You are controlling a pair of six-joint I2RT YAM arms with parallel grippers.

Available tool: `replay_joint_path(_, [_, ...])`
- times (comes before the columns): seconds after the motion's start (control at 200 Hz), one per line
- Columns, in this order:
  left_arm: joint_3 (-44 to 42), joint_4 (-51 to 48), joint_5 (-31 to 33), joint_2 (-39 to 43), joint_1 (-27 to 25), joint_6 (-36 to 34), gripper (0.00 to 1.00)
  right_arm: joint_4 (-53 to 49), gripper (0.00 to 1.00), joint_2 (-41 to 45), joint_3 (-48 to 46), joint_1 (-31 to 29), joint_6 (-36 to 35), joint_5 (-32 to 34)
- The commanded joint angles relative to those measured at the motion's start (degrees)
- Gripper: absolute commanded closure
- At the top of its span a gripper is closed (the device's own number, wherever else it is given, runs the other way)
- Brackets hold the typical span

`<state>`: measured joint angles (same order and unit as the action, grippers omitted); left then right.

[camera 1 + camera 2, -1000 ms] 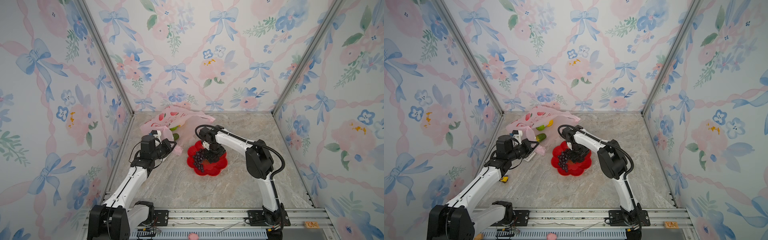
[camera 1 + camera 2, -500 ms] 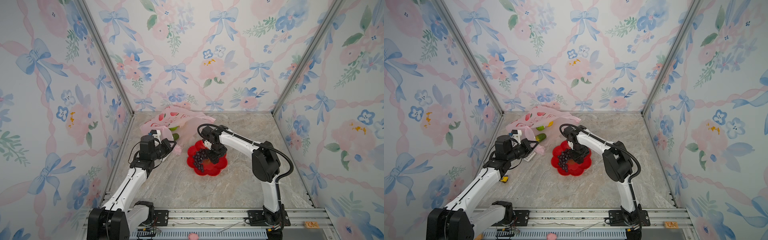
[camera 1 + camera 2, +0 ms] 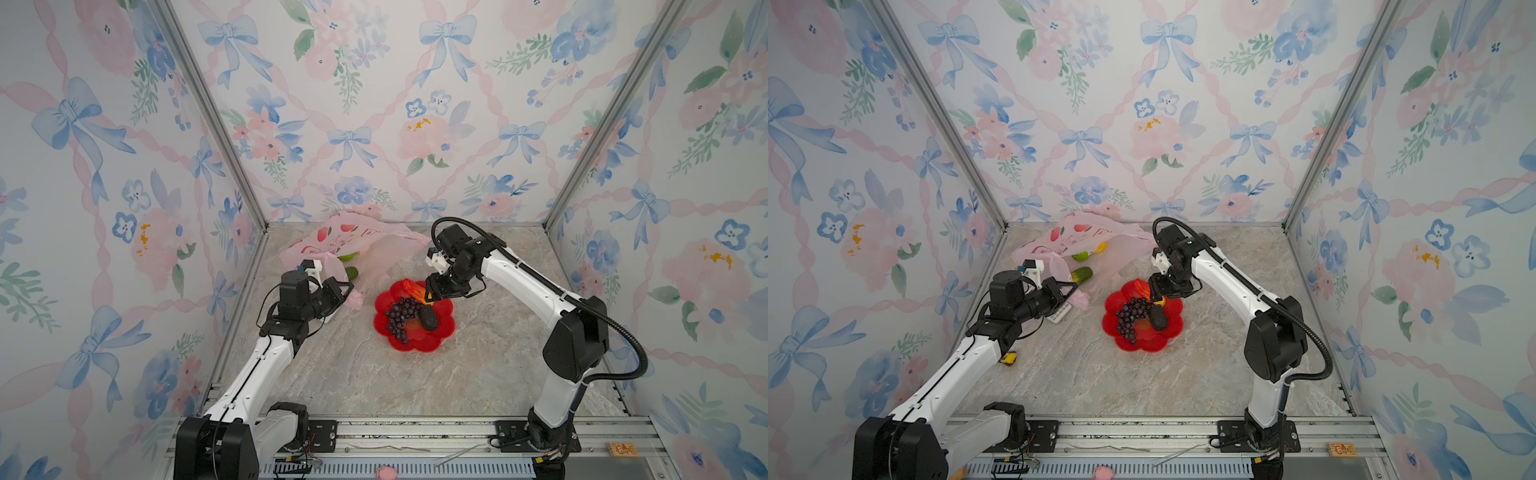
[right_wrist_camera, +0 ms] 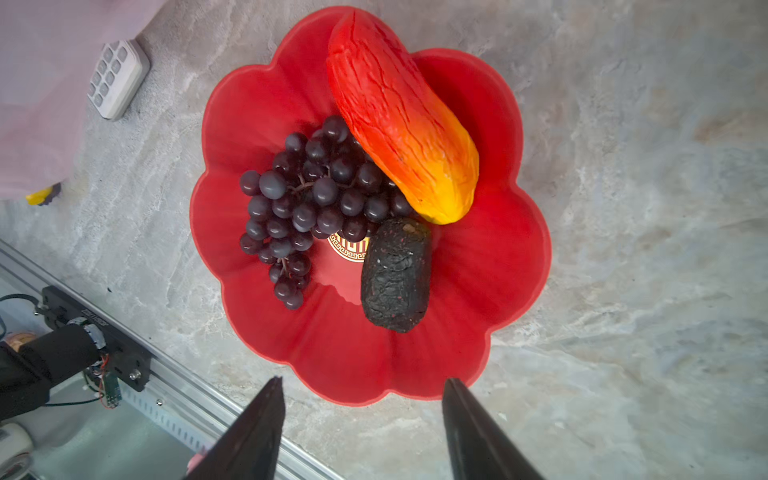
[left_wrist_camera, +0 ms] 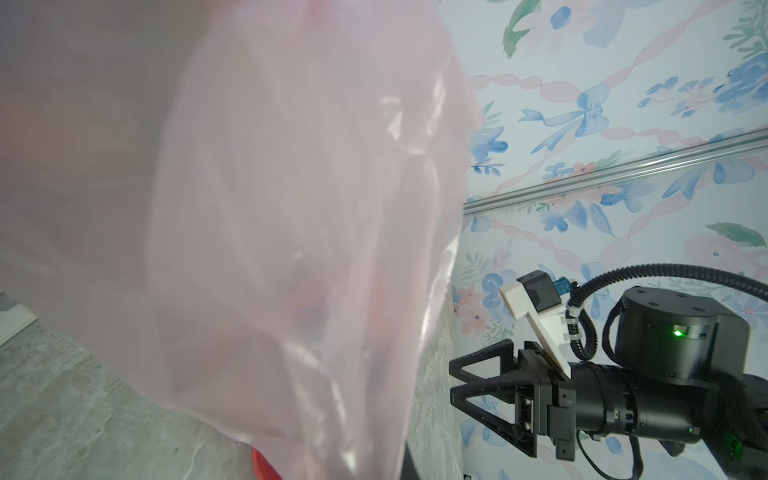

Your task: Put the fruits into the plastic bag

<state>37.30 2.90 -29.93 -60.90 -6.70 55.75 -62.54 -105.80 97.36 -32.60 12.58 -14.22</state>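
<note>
The pink plastic bag (image 3: pixel 353 241) (image 3: pixel 1084 237) lies at the back left, and its film fills the left wrist view (image 5: pixel 270 208). My left gripper (image 3: pixel 347 291) (image 3: pixel 1073 291) is shut on its near bunched edge. A green round fruit (image 3: pixel 1079 256), a yellow one (image 3: pixel 1100 248) and a cucumber piece (image 3: pixel 1081 274) lie at the bag's mouth. The red plate (image 4: pixel 519 249) (image 3: pixel 415 347) holds a grape bunch (image 4: pixel 311 195), a red-yellow mango (image 4: pixel 403 116) and a blackish oval (image 4: pixel 397 274). My right gripper (image 3: pixel 432 293) (image 4: pixel 363 379) hangs open over the plate's back part, beside the mango, with nothing in it.
A white keypad (image 3: pixel 1059 313) (image 4: pixel 118 79) lies on the table beneath my left gripper. A small yellow piece (image 3: pixel 1008 358) sits by the left arm. The flowered walls close in at left, back and right, and the metal rail (image 3: pixel 415 432) runs along the front.
The right arm's elbow has swung to the right while its gripper stays over the back of the plate. The left arm and the bag have not moved.
</note>
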Motion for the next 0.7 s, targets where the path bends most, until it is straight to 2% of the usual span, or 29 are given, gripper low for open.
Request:
replay_joint_path(0.0, [-0.54,0.09,-1.08,1.13,0.46,0.37,1.0,-2.24,0.29,-3.89,0.11,-2.56,-1.25,0.69])
replay_joint_path(0.08, [-0.58,0.09,-1.05,1.27,0.46,0.49,1.0,-3.37,0.25,-7.07,0.71,-4.77,-3.52,4.78])
replay_joint_path(0.245, [-0.34,-0.57,-0.92,1.56,0.46,0.42,1.0,-2.87,0.22,-11.39,0.41,-6.12,-4.03,8.64])
replay_joint_path(0.525, [0.38,-1.81,-0.75,1.54,0.46,0.03,1.0,-2.72,0.22,-16.07,1.48,-6.92,-4.63,11.03])
replay_joint_path(0.695, [0.63,-2.38,-0.83,1.4,0.5,-0.29,1.0,-1.61,0.27,-16.99,0.47,-6.93,-4.14,11.35])
